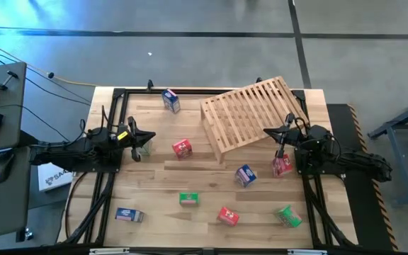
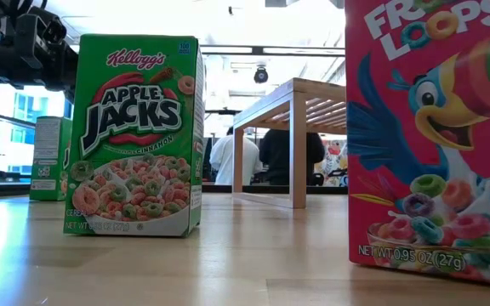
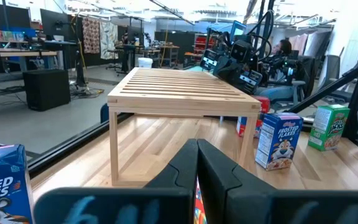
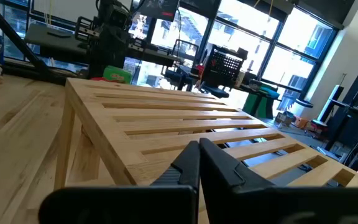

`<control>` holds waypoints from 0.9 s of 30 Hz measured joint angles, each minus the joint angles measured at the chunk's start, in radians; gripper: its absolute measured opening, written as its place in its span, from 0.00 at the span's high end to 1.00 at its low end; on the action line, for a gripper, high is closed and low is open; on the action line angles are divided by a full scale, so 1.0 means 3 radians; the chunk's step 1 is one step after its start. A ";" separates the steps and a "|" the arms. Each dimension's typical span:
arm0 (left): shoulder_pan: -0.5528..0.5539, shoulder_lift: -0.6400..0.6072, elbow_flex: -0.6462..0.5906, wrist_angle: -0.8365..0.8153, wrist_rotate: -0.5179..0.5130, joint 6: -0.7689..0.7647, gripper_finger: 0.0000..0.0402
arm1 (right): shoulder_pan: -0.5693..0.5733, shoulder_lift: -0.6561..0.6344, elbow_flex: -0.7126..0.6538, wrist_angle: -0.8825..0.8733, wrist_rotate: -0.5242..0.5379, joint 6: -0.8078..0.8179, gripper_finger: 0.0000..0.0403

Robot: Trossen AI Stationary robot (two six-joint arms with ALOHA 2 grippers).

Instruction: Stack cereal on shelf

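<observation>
Grey concrete floor [image 1: 211, 60] (glossy), tall bright windows [image 4: 278, 56], cluttered workshop desks [image 3: 17, 56] behind.

Two dark, near-black arms, jointed and slender, on black frame rails. Black cables bundled at each wrist. Small yellow marking on the left arm near its wrist. Left pincer [image 1: 137, 137] matte black, its two fingers [image 3: 219, 171] broad, angular, tapering to narrow tips. Right pincer [image 1: 281, 148] alike, matte black fingers [image 4: 219, 165] with bevelled edges.
</observation>
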 joint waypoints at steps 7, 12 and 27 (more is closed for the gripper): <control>-0.0001 0.0003 -0.0003 0.0230 0.0024 -0.0282 1.00 | 0.0000 0.0000 -0.0001 0.0000 0.0000 0.0000 1.00; 0.0024 0.0037 0.0002 0.0275 0.0084 -0.0738 1.00 | 0.0000 -0.0001 0.0000 0.0000 0.0000 0.0000 1.00; 0.0063 0.1353 0.0907 -0.0235 0.0517 -0.0657 0.94 | 0.0000 -0.0004 0.0000 0.0000 0.0000 0.0000 1.00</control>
